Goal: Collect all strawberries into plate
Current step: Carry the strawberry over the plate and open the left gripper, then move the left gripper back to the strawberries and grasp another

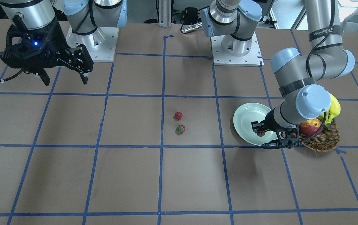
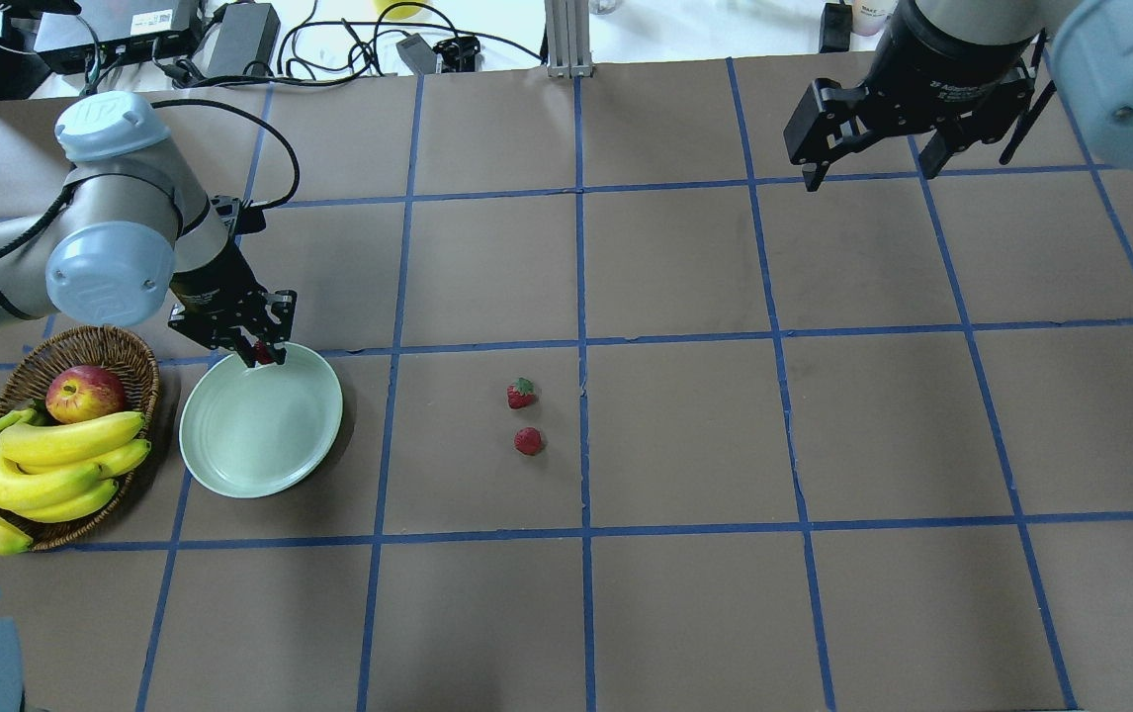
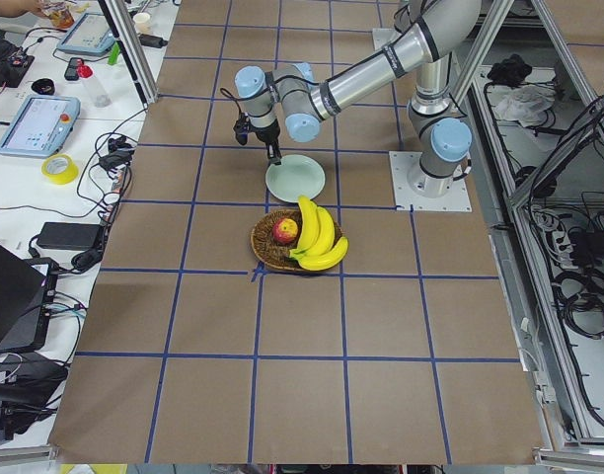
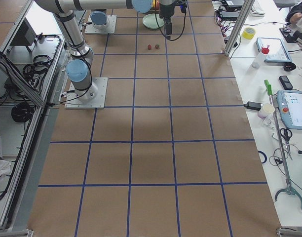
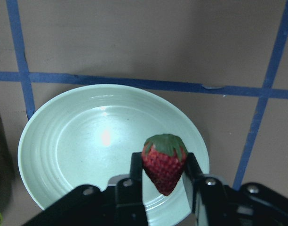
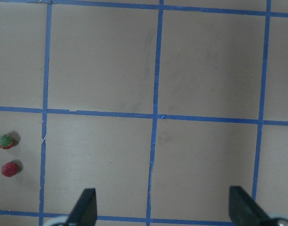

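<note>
My left gripper [image 2: 260, 353] is shut on one strawberry [image 5: 164, 161] and holds it above the far rim of the pale mint-green plate [image 2: 240, 450]. The same berry [image 1: 261, 133] shows between the fingers over the plate [image 1: 244, 120] in the front view. Two more strawberries lie on the table near the middle, one [image 2: 521, 395] with its green cap showing, the other [image 2: 528, 441] just nearer me. They also show in the right wrist view [image 6: 5, 141] [image 6: 9, 169]. My right gripper [image 2: 868, 163] is open and empty, high over the right half of the table.
A brown wicker basket [image 2: 131, 361] with a red-yellow apple [image 2: 84, 393] and a bunch of bananas [image 2: 33, 470] stands just left of the plate. The table is brown with a blue tape grid. Cables and boxes lie beyond the far edge.
</note>
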You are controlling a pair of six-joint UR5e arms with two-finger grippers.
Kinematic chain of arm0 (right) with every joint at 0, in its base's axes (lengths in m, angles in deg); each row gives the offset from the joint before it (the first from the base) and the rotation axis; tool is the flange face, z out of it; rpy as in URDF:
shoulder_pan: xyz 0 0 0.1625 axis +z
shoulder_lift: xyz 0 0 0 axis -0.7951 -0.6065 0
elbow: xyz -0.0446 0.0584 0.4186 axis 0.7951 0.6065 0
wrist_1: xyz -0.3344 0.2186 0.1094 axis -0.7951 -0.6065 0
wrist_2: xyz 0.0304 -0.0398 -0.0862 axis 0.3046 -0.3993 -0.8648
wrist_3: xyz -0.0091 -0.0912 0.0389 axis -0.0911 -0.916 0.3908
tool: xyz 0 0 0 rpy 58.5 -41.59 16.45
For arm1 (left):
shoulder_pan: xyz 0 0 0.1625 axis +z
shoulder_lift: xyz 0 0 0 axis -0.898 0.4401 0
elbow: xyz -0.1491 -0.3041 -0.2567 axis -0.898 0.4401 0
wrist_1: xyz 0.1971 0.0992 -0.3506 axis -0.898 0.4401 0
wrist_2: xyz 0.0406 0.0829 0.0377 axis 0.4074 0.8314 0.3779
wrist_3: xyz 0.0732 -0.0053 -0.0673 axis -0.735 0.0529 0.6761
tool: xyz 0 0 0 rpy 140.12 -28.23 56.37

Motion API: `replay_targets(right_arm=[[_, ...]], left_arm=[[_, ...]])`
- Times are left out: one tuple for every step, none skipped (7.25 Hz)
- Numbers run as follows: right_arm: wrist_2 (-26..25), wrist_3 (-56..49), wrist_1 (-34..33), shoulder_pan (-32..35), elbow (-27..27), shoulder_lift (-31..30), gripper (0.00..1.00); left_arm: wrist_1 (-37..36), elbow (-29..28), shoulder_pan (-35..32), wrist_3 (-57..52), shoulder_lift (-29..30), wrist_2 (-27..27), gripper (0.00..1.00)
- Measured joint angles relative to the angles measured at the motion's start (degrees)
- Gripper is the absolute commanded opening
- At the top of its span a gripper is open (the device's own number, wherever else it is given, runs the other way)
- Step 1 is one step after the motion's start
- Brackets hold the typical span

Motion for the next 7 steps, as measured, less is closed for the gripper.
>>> replay_targets(right_arm=[[0.0,0.0,0.0,0.0,0.0,0.0,1.00],[0.0,0.0,0.0,0.0,0.0,0.0,1.00],[0.0,0.0,0.0,0.0,0.0,0.0,1.00],[0.0,0.0,0.0,0.0,0.0,0.0,1.00],[0.0,0.0,0.0,0.0,0.0,0.0,1.00],[0.0,0.0,0.0,0.0,0.0,0.0,1.00],[0.1,0.0,0.0,0.0,0.0,0.0,1.00]], left_arm=[[-0.1,0.4,0.5,-0.2,0.3,0.9,0.00],[-0.2,0.7,0.8,-0.2,0.6,2.1,0.04],[-0.2,0.9,0.8,-0.2,0.9,2.9,0.99],[-0.2,1.0,0.9,-0.3,1.1,3.2,1.00],[0.0,1.3,0.9,-0.2,1.1,3.4,1.00],[0.3,1.7,0.9,0.0,0.9,3.5,1.00],[0.4,1.8,0.9,0.1,0.4,3.5,1.00]])
